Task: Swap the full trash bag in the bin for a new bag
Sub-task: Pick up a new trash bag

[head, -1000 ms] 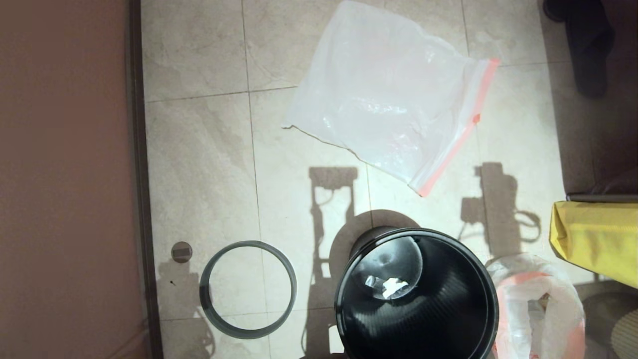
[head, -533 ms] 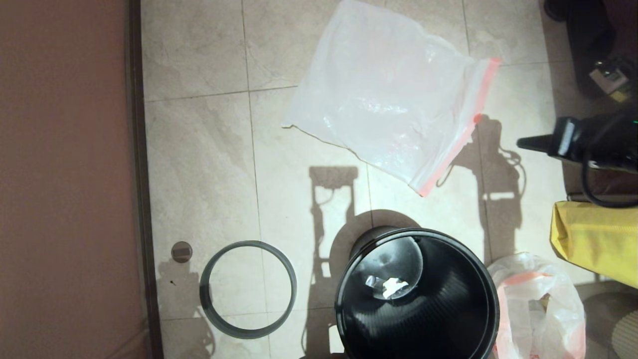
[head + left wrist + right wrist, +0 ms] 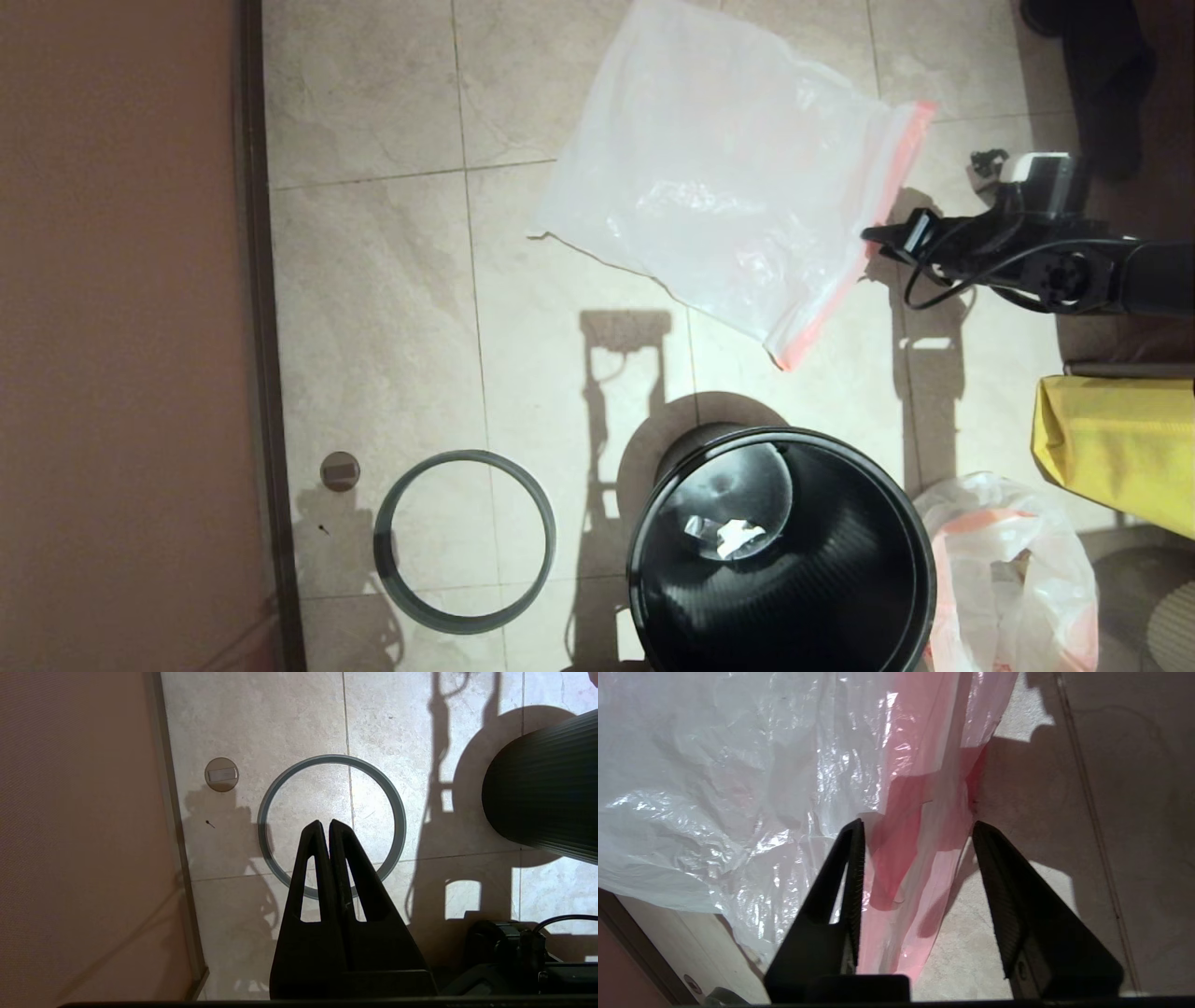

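Note:
The new bag lies flat on the tiled floor, its pink hem on the right. My right gripper reaches in from the right to that hem. In the right wrist view it is open, with the pink hem lying loose between the fingers. The black bin stands at the front, unlined, with a scrap of paper in its bottom. Its grey hoop lies on the floor to the left. The full trash bag sits right of the bin. My left gripper hangs shut above the hoop.
A reddish wall runs along the left. A yellow tote stands at the right edge, behind the full bag. A small round floor cap sits near the hoop. A dark object lies at the far right.
My right arm has swung in from the right edge to the new bag's pink hem, and its jaws have opened. The left arm has not moved.

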Available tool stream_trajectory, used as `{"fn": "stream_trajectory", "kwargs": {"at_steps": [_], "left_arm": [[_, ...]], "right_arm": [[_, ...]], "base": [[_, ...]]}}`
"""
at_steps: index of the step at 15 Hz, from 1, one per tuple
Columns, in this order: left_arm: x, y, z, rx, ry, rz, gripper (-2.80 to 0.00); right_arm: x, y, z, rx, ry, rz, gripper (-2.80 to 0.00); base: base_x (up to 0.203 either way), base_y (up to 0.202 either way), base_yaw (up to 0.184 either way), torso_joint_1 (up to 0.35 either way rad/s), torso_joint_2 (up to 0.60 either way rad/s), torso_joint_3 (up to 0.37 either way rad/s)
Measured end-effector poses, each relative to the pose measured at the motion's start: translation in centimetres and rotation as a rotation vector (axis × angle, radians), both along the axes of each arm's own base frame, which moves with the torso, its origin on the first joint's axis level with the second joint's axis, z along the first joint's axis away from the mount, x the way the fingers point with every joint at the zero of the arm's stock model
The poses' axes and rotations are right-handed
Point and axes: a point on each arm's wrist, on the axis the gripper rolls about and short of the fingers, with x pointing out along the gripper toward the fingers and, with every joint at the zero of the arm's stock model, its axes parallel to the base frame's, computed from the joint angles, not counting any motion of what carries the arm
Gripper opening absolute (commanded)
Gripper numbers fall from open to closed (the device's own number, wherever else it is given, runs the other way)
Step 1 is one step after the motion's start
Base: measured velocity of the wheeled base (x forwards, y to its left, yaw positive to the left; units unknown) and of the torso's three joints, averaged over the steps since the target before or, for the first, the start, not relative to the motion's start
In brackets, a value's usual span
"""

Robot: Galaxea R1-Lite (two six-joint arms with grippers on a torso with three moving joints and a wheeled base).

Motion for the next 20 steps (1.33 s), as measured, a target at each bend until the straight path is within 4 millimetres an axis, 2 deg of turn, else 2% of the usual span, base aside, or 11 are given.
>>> {"fn": "stream_trajectory", "kwargs": {"at_steps": [4,9,16,20], "left_arm": [[0.0,0.0,0.0,0.0,0.0,0.0,-2.8],[0.0,0.0,0.0,0.0,0.0,0.0,-2.8],[0.0,0.0,0.0,0.0,0.0,0.0,-2.8],[0.0,0.0,0.0,0.0,0.0,0.0,-2.8]], "right_arm": [[0.6,-1.9,-0.6,0.022,-0.018,-0.033,0.0],[1.3,-1.8,-0.8,0.173,-0.08,0.072,0.0],[2.8,3.4,-3.3,0.18,-0.087,0.188,0.0],[3.2,4.4,-3.7,0.175,-0.158,0.216,0.0]], "base": [[0.0,0.0,0.0,0.0,0.0,0.0],[0.0,0.0,0.0,0.0,0.0,0.0],[0.0,0.0,0.0,0.0,0.0,0.0],[0.0,0.0,0.0,0.0,0.0,0.0]]}}
